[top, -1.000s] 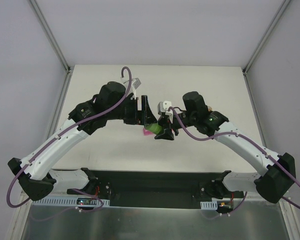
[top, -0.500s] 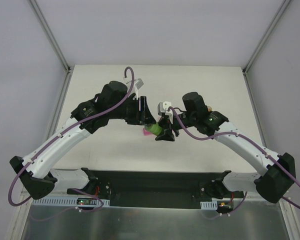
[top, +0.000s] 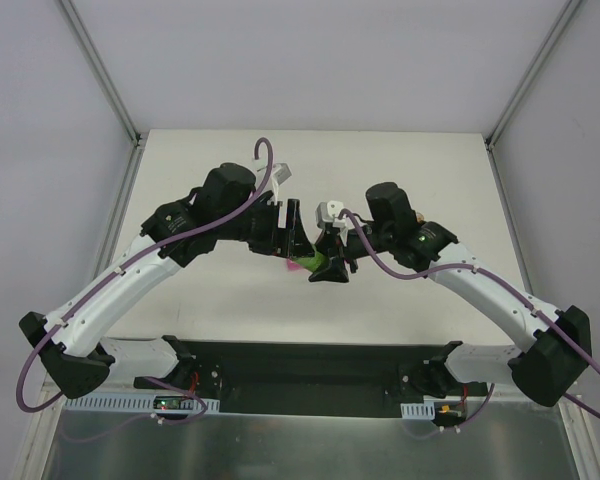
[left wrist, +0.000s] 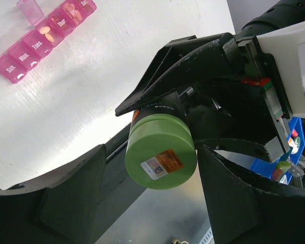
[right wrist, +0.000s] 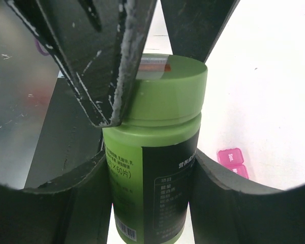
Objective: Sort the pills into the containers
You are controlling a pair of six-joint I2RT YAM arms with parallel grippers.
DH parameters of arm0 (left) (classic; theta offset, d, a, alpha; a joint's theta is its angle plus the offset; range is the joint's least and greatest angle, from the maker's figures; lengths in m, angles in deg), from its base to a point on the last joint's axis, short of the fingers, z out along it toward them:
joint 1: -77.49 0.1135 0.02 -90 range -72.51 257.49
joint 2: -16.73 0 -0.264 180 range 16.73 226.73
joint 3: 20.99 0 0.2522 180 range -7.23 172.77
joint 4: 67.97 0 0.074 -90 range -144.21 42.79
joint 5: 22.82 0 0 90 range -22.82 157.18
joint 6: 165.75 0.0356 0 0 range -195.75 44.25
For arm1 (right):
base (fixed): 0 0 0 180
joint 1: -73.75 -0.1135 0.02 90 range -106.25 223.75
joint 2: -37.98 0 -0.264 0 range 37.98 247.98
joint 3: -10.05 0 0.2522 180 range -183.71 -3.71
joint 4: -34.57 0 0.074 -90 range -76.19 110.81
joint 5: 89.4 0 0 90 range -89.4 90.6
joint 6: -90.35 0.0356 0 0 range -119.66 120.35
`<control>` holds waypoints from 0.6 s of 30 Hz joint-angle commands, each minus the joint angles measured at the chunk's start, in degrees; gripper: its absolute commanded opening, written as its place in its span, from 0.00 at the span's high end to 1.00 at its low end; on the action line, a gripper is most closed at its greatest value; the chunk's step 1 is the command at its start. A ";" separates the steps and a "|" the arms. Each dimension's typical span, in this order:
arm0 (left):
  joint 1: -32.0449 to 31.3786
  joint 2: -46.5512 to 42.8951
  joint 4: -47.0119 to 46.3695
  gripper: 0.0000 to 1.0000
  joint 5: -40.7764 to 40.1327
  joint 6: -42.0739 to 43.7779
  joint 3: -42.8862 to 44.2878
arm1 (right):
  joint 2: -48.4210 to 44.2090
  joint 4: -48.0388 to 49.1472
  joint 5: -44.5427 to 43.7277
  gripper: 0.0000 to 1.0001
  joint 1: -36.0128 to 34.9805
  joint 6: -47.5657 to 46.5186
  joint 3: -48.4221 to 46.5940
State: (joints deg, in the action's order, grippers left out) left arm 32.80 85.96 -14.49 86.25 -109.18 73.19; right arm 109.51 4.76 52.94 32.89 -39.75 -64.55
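Green plastic bottle [right wrist: 152, 168], likely light and slick, sits clamped in the right gripper [right wrist: 150, 178]. The left gripper [left wrist: 152, 157] straddles its cap [left wrist: 160, 152], which is where I'd pinch, though I can't tell if it grips. Pink containers [left wrist: 43, 38] lie flat well beyond it.

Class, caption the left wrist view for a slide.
Right gripper holds green-capped bottle inside open left gripper; pink pill organiser lies beyond.
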 commanded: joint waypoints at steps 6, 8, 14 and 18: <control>-0.40 0.38 0.70 0.35 3.16 0.56 2.19 | -0.69 2.96 2.60 0.91 0.26 0.46 -2.79; -0.40 0.55 0.70 0.41 3.52 0.65 2.37 | -0.60 2.87 2.60 0.91 0.26 0.37 -2.88; -0.40 1.26 0.70 0.64 7.82 2.75 2.55 | -0.43 2.96 5.05 0.91 0.43 1.42 -3.14; -0.23 1.34 0.70 0.66 11.59 5.21 2.99 | 0.02 3.66 8.91 0.91 0.61 2.74 -3.15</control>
State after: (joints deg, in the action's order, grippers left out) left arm 32.89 86.99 -14.14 91.32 -107.41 73.94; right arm 109.62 4.19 55.21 33.24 -38.64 -64.55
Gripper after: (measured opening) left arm 0.502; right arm 0.539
